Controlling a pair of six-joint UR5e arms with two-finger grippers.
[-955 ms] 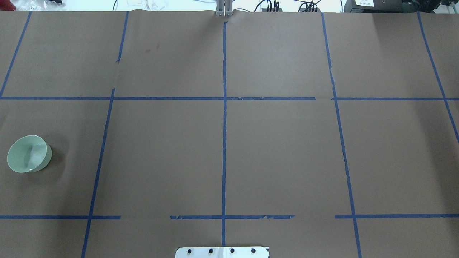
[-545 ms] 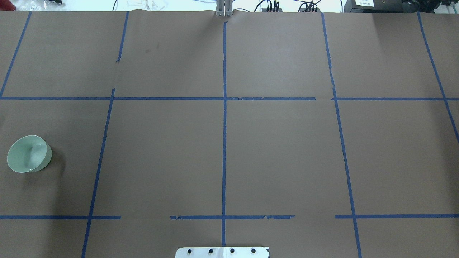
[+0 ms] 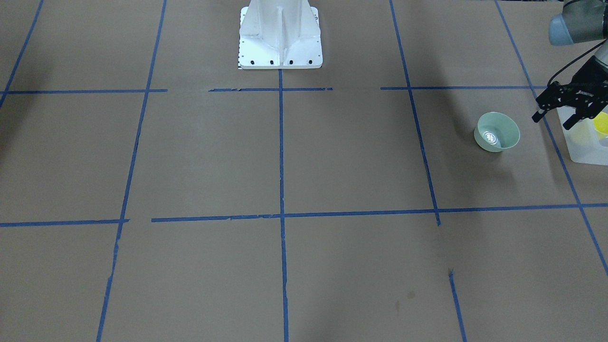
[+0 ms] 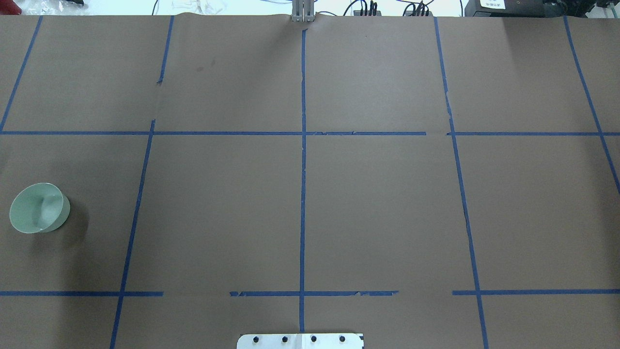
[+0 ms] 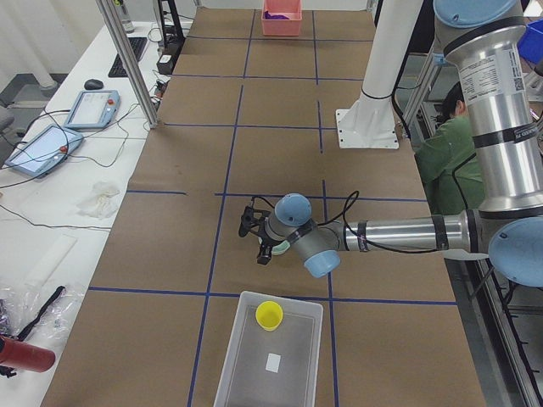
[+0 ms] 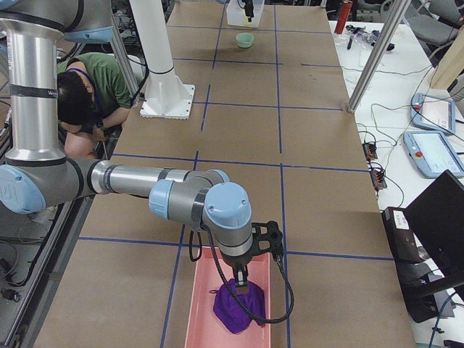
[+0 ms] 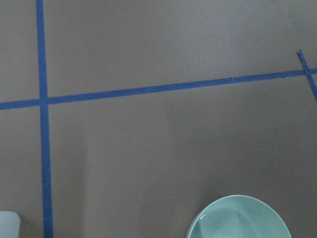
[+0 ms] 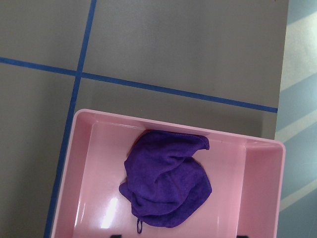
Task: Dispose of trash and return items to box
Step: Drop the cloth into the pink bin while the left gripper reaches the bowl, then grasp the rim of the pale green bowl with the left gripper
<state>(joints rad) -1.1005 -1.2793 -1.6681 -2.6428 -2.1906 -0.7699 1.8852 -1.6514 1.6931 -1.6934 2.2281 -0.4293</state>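
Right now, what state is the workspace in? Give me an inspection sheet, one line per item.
Surface: brown paper table with a blue tape grid, torn in places.
Job's things: bowl upright on the table, beside the box; cup upright inside the box.
Clutter: purple cloth in a pink bin.
Grippers: left gripper open and empty, raised over the table by the bowl; right gripper above the pink bin, open.
Cables: black cable looped at the right wrist; cables past the far edge.
Surroundings: person in green beside the table; pendants on a side desk.
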